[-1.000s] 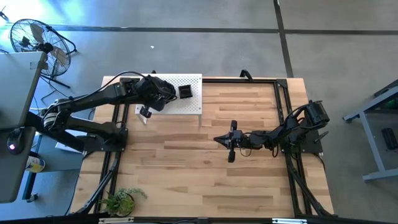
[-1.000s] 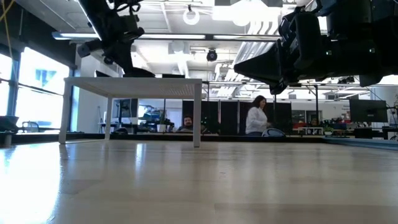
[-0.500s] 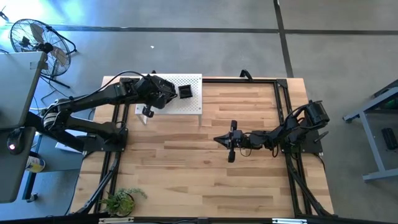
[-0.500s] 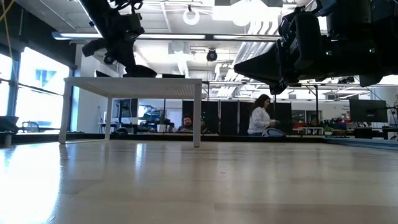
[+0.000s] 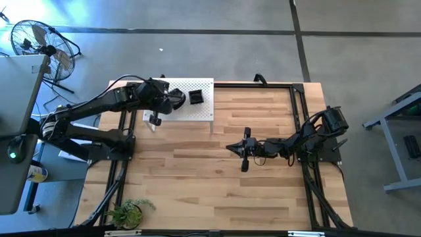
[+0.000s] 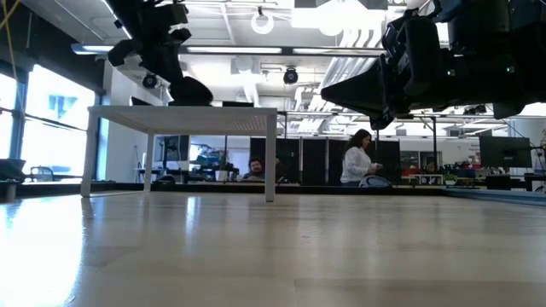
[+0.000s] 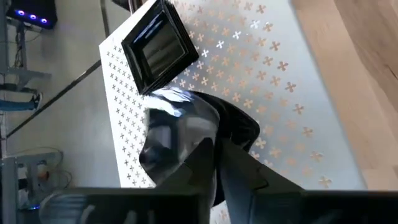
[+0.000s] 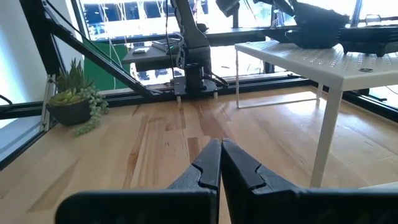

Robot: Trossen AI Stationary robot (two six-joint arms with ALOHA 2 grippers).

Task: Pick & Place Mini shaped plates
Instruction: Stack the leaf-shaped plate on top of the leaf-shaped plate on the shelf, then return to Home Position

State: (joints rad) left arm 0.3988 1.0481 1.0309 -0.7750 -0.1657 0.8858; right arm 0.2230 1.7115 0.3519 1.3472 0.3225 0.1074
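Mini shaped plates: square one (image 7: 160,51) sat flat on white perforated board (image 7: 273,93), rounded one (image 7: 186,134) just beside it, pinched at rim by left pincer (image 7: 214,155), fingers nearly closed. Seemingly placing or lifting; can't tell if plate touched board. Best practice: keep plate level, clear of square one, let go only once seated. Right pincer (image 5: 245,152) closed, empty, idle mid-tabletop (image 5: 197,178).

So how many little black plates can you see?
2. A square plate sits flat on the white board, and a rounded plate is in the left tool beside it. More may be hidden.
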